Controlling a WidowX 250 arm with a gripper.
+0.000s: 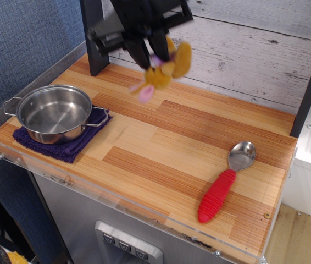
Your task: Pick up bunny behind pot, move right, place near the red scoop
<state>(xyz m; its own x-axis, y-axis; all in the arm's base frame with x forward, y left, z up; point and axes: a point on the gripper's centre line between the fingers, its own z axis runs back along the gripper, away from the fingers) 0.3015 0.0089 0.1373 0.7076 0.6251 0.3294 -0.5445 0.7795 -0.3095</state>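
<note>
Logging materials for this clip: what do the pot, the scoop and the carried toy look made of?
Round shiny saucepan: polished steel, mirror reflections. Red-handled scoop: glossy metal bowl, ribbed red handle, probably rubber or plastic. Small golden-yellow bunny: soft plush, limbs dangling.

A mock kitchen set: a striped wooden desk (161,148) with clear acrylic edging, a whitewashed plank backdrop wall (254,49), and a grey appliance-like front with buttons (125,246).
</note>
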